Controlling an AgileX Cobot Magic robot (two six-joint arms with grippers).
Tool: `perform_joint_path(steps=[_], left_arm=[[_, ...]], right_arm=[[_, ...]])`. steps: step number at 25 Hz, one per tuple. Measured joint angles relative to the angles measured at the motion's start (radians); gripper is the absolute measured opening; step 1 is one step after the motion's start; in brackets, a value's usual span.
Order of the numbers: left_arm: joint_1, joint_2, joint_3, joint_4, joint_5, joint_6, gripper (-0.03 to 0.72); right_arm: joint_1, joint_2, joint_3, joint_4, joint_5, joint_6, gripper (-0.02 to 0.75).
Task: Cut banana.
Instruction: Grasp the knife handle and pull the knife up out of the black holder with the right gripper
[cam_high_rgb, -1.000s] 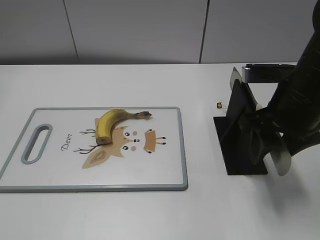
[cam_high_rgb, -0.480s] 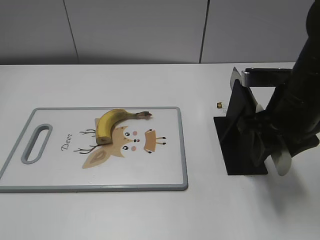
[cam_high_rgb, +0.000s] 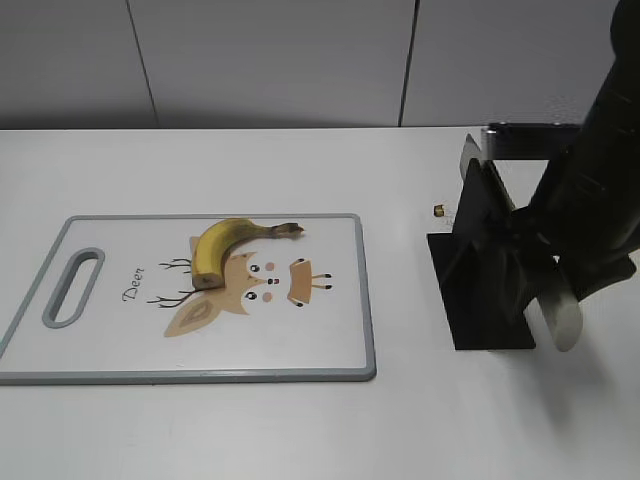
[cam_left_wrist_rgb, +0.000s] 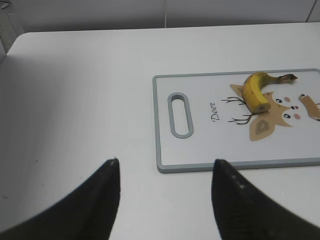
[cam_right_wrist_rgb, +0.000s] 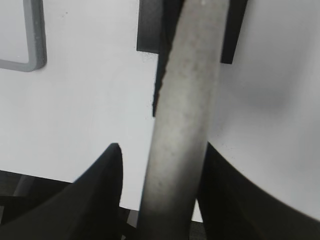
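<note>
Over on the left of the table, the left gripper (cam_left_wrist_rgb: 165, 172) hangs high above bare tabletop with its two dark fingers spread wide and nothing between them, short of the cutting board's (cam_high_rgb: 60, 362) handle end. That grey-rimmed board lies flat, and the banana (cam_high_rgb: 222, 246) rests on it near the far edge, curved over the top of the printed deer (cam_high_rgb: 245, 285), its dark stem pointing right and its blunt end toward the board's handle slot (cam_high_rgb: 72, 287). No fresh slice or loose piece shows beside it, so the cut asked for looks not yet made. Further right, well apart from the board, a black knife stand (cam_high_rgb: 478, 268) sits on the table with a tiny dark speck (cam_high_rgb: 438, 210) just behind it. At the far right, the right gripper (cam_right_wrist_rgb: 162, 150) is down at the stand, and the wrist view shows a long pale grey bar, probably the knife (cam_right_wrist_rgb: 182, 110), running between its fingers; whether they are clamped on it I cannot tell. Judging by this, the work is at its start: the knife has to be carried over and the banana sliced
</note>
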Motion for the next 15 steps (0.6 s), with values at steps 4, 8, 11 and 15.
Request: perform_joint_path(steps=[4, 8, 11, 15], left_arm=[[0.0, 0.0, 0.0, 0.0, 0.0, 0.0, 0.559], [0.0, 0.0, 0.0, 0.0, 0.0, 0.0, 0.559], [0.0, 0.0, 0.0, 0.0, 0.0, 0.0, 0.558], [0.0, 0.0, 0.0, 0.0, 0.0, 0.0, 0.558]], right_arm=[[0.0, 0.0, -0.005, -0.004, 0.01, 0.0, 0.354], [0.0, 0.008, -0.005, -0.007, 0.013, 0.001, 0.354], [0.0, 0.023, -0.005, -0.008, 0.014, 0.001, 0.354], [0.0, 0.025, -0.005, -0.008, 0.014, 0.002, 0.321]])
